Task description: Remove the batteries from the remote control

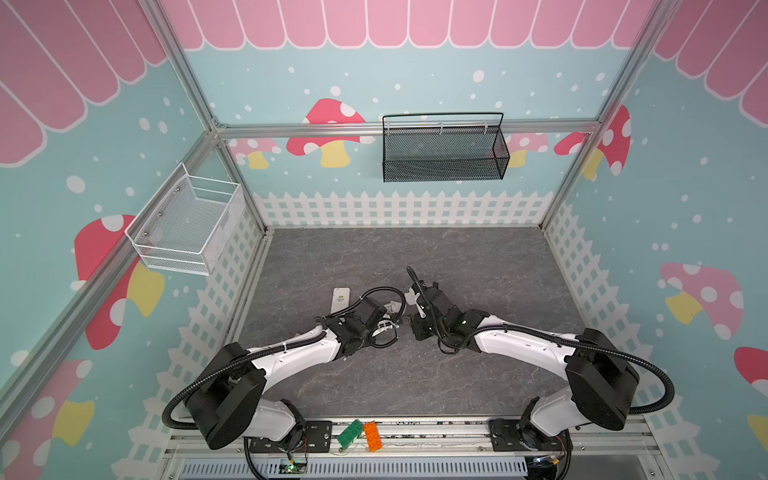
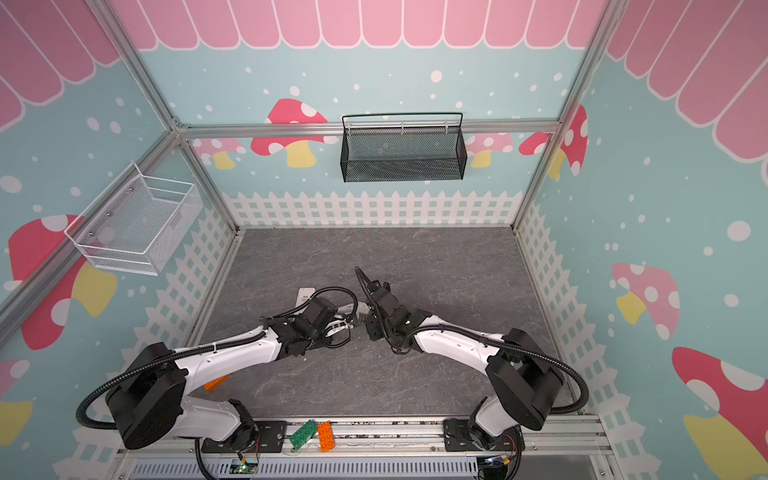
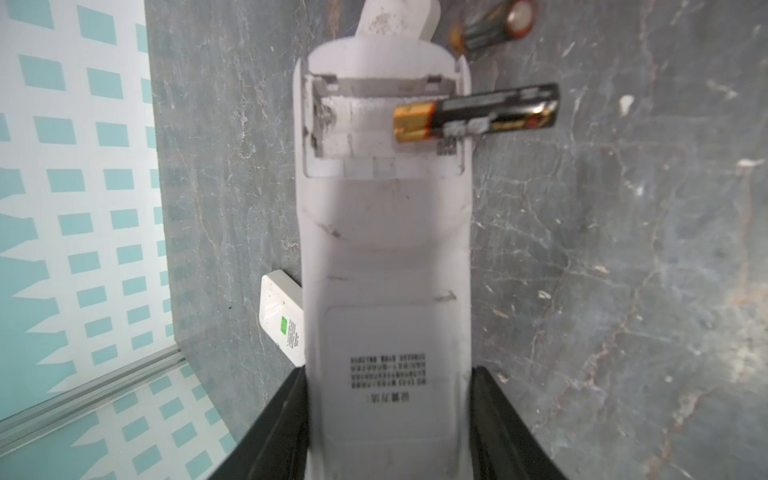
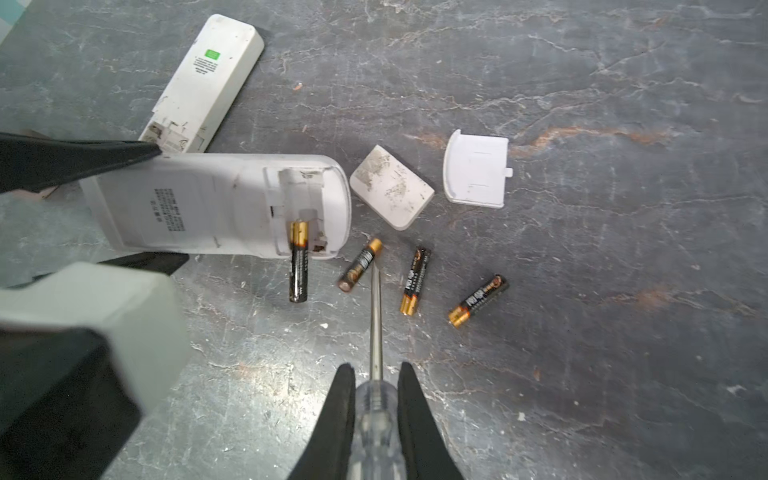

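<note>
My left gripper (image 3: pixel 388 372) is shut on the white remote control (image 3: pixel 386 257), which lies back up with its battery bay uncovered. One black and gold battery (image 3: pixel 478 112) sticks halfway out of the bay over the remote's side; the right wrist view shows the same battery (image 4: pixel 299 262). Three more batteries (image 4: pixel 360 264) (image 4: pixel 415 280) (image 4: pixel 478 300) lie loose on the grey table beside the remote control (image 4: pixel 199 208). My right gripper (image 4: pixel 376 368) is shut on a clear-handled screwdriver (image 4: pixel 376 316), its tip next to the nearest loose battery.
A second white remote (image 4: pixel 208 79) lies past the held one, and two white battery covers (image 4: pixel 390 187) (image 4: pixel 476 168) lie near the batteries. A white wire basket (image 1: pixel 187 226) and a black mesh basket (image 1: pixel 442 149) hang on the walls. Toy bricks (image 1: pixel 365 434) sit on the front rail.
</note>
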{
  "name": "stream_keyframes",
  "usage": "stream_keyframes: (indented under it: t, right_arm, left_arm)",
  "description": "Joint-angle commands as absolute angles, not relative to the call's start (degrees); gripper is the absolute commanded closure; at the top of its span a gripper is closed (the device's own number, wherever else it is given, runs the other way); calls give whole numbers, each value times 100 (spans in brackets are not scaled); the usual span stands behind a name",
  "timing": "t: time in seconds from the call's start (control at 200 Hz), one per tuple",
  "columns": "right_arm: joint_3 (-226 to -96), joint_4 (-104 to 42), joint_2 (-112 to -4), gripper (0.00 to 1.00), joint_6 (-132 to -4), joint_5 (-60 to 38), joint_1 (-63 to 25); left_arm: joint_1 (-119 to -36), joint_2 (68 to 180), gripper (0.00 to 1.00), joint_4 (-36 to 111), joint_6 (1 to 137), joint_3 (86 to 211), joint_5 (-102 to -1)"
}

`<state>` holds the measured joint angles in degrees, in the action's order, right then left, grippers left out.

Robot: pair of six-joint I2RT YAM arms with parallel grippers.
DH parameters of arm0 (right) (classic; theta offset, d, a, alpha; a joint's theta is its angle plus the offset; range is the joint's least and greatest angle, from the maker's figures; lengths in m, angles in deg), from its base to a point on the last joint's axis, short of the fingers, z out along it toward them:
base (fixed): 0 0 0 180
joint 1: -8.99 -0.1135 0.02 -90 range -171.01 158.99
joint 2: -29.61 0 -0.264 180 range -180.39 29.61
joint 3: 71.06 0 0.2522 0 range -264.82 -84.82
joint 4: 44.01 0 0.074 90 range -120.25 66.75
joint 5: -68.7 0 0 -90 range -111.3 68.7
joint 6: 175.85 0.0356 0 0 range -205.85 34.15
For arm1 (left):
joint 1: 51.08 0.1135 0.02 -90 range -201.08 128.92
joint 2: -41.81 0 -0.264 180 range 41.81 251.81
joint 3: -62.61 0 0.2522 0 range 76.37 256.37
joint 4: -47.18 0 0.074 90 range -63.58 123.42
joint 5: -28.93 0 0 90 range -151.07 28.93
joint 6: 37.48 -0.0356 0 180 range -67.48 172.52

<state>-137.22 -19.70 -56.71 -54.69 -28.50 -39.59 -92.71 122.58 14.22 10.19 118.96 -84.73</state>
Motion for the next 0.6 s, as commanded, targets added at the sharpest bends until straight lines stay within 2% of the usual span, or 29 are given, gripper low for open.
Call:
stream_keyframes:
  t: [0.0,0.31,0.49,0.595]
  right_arm:
    - [-13650,-1935,-5527,100,-5334,-2960,-3957]
    - [-13568,-1993,-5351,100,-5390,-2841,-3961]
    - [-13203,-2009,-4795,100,-5265,-3027,-3920]
    - [-12931,-2088,-4431,100,-5169,-3191,-3784]
  left_arm:
    - [-9214,12103,78,1772,863,11806,-8770]
    - [-9204,12112,77,1632,1045,11779,-8445]
    - [-9139,12091,76,1529,1307,11759,-8244]
    - [-9052,12065,75,1259,1572,11772,-7708]
